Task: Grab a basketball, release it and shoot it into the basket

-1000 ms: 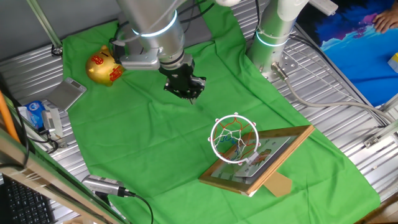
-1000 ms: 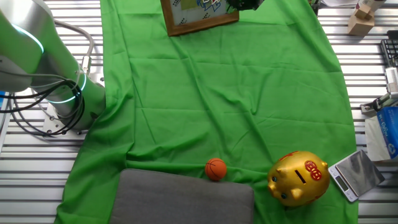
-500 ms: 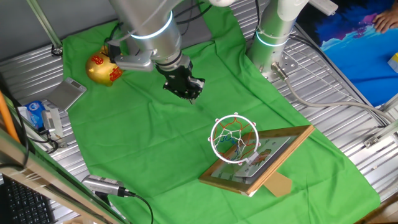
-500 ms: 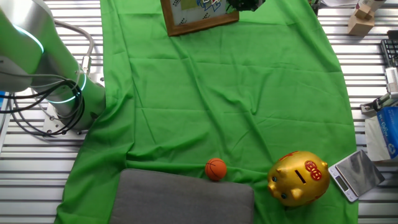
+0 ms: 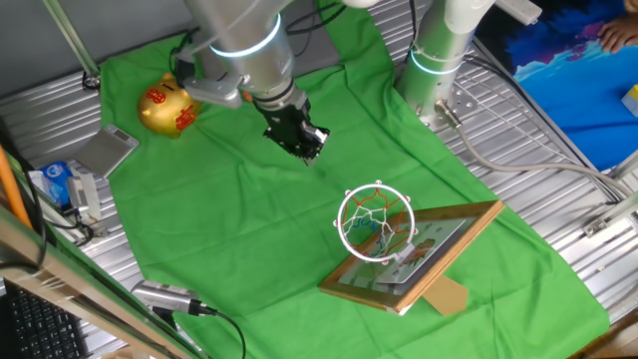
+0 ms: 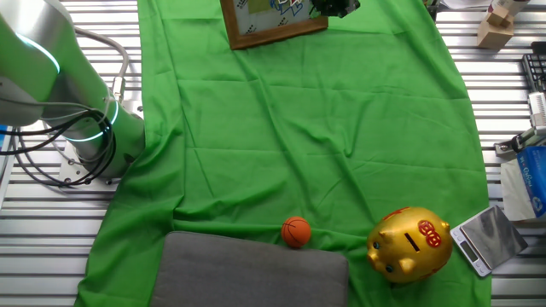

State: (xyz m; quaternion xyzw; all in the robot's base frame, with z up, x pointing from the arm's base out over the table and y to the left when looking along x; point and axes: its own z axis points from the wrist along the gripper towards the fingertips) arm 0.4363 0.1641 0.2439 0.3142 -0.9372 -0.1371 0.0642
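The basketball [image 6: 296, 232] is a tiny orange ball lying on the green cloth [image 6: 324, 128], against the edge of a grey pad. Only a sliver of it shows in the one fixed view, where my arm covers most of that spot. The basket [image 5: 376, 221] has a white rim and a red-and-white net, on a wooden-framed backboard [image 5: 419, 254] that lies tilted on the cloth. The frame also shows in the other fixed view [image 6: 273, 21]. My gripper [image 5: 303, 146] points down over the cloth between the piggy bank and the basket, far from the ball. It holds nothing I can see, and its black fingers are too dark to tell apart.
A golden piggy bank [image 5: 164, 108] stands on the cloth, to the right of the ball in the other view [image 6: 409, 243]. A silver scale [image 5: 110, 150] and a blue box [image 5: 60, 184] lie off the cloth's edge. A second arm's base [image 5: 439, 60] stands at the back.
My arm's wrist has turned and tilted a little, with the gripper staying almost in place over the cloth. The ball and the basket have not moved.
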